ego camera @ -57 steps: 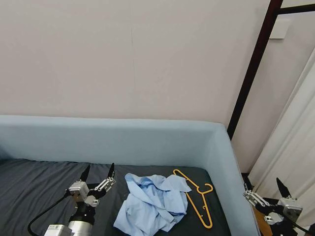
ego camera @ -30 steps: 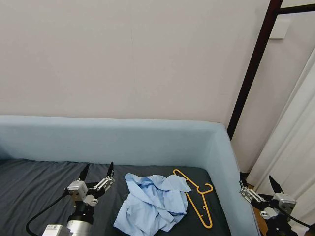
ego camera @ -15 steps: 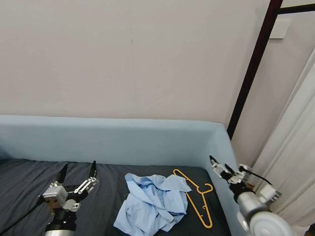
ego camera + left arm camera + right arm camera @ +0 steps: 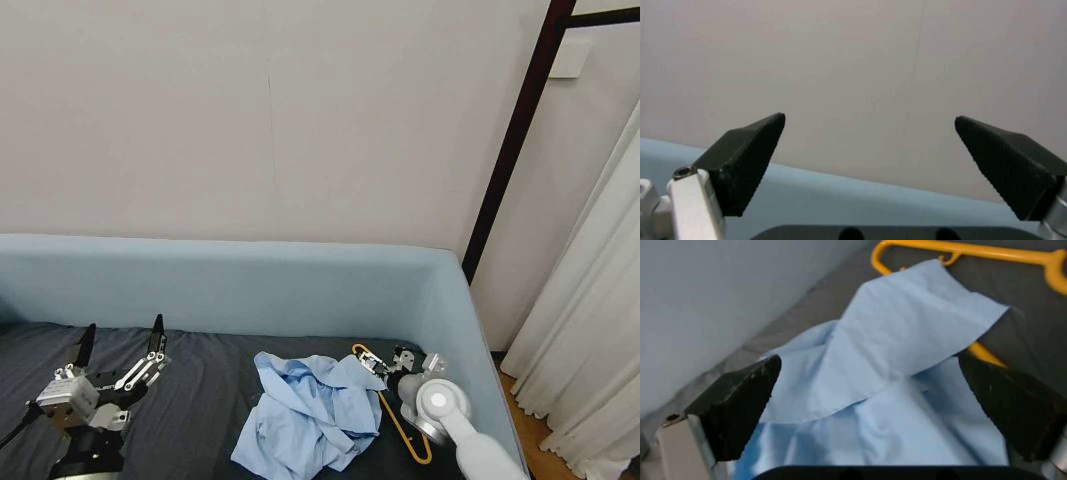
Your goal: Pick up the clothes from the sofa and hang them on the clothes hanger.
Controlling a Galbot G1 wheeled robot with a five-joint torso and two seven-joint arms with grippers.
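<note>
Right wrist view has your right gripper (image 4: 868, 359) spread wide just over the blue shirt (image 4: 873, 405), with nothing between the fingers yet. A second ago that arm hung outside the sofa's right end, so you have swung it in over the seat

And your left gripper (image 4: 122, 335) is released too, high at the left over the dark seat (image 4: 200, 400). It was just beside the shirt a moment back and has slid off leftward, well apart from it now. I'd judge your right arm has the pick and your left is waiting

So you are at the approach, not the grasp. The shirt lies untouched on the seat near the sofa's right end, and all the hanging is ahead of you

How does the shirt look to you?

You've got a crumpled heap of loose folds. One flat flap lies over the long bar of the orange hanger (image 4: 392, 420), touching it. The hanger lies flat just beside the heap, partly under your right arm. Thin cloth like that should bunch easily in a pinch, but mind you don't catch the hanger with it

Farther off, the pale blue sofa back (image 4: 250, 280) runs across, and the dark pole (image 4: 510, 150) stands past the sofa's right end, well apart from the shirt
</note>
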